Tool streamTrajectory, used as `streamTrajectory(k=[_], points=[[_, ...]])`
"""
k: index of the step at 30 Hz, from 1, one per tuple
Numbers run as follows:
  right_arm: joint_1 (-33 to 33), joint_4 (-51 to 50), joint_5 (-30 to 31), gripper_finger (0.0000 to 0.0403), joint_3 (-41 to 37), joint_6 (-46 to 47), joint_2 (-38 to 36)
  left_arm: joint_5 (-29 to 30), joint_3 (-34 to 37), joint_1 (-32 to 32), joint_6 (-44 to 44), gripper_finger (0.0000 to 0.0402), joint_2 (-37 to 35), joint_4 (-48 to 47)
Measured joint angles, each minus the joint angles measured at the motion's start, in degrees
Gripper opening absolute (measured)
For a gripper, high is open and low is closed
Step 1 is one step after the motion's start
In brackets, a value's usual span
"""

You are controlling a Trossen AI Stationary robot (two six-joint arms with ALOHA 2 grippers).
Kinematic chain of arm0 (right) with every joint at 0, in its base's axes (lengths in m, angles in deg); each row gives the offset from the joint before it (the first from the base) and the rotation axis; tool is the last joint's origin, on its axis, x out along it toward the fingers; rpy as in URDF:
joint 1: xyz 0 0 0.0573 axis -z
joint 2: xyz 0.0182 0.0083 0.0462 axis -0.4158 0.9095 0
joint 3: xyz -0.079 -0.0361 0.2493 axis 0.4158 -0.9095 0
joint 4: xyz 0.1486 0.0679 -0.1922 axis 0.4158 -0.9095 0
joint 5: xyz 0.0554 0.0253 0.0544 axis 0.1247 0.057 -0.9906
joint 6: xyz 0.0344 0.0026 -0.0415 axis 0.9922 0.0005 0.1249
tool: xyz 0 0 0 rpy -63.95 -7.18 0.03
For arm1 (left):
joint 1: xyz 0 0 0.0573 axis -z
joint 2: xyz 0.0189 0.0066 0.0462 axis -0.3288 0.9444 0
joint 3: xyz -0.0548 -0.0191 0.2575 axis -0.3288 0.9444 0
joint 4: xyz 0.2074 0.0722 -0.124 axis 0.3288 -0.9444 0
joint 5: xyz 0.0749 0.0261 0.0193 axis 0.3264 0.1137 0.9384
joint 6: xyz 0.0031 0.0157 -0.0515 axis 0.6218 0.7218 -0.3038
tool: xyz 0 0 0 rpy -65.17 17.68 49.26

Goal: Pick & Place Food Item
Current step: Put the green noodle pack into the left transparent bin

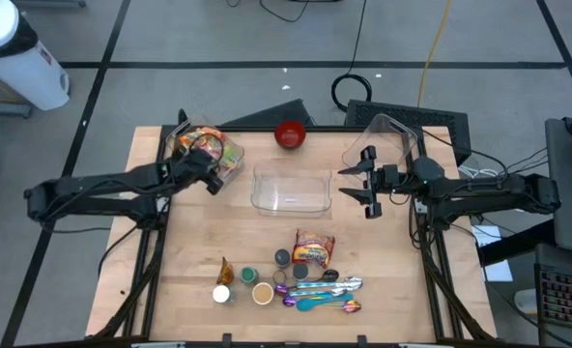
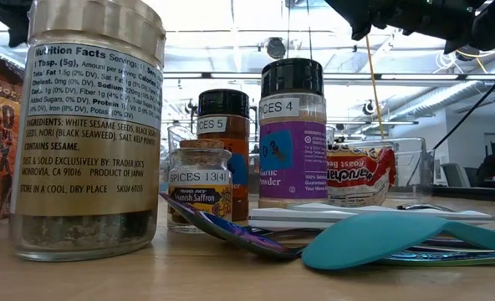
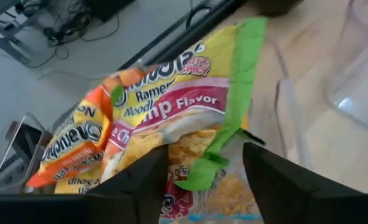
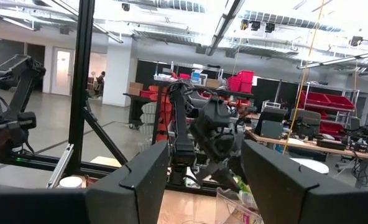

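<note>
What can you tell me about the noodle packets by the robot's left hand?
The ramen noodle packets are crinkly plastic bags in yellow, orange and pink, with a green strip on one and pale dry noodles showing through a clear part. They lie heaped in a clear container at the table's far left corner. The left gripper sits right over them with its fingers spread either side of the green strip. Whether the fingers touch the plastic cannot be told.

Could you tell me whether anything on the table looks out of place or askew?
Nothing looks spilled or damaged. The ramen packets lie in a loose heap at the table's far-left corner under the left gripper, overlapping rather than stacked.
</note>
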Motion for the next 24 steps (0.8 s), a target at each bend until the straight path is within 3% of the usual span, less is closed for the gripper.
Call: streamTrajectory(k=[11, 17, 21, 24], points=[[0.00, -0.38, 0.14, 0.0196, 0.00, 0.30, 0.00, -1.86, -0.58, 0.04, 2.31, 0.0246, -3.38, 1.52], [0.00, -0.37, 0.16, 0.0196, -0.01, 0.28, 0.00, 1.45, -0.58, -1.08, 1.46, 0.0246, -3.94, 7.07], [0.00, -0.35, 0.20, 0.0196, 0.00, 0.22, 0.00, -3.72, -0.58, -3.51, -2.62, 0.0246, -2.93, 4.73], [0.00, -0.34, 0.19, 0.0196, -0.02, 0.20, 0.00, -4.32, -0.56, -5.85, -5.49, 0.0246, -0.55, 0.64]])
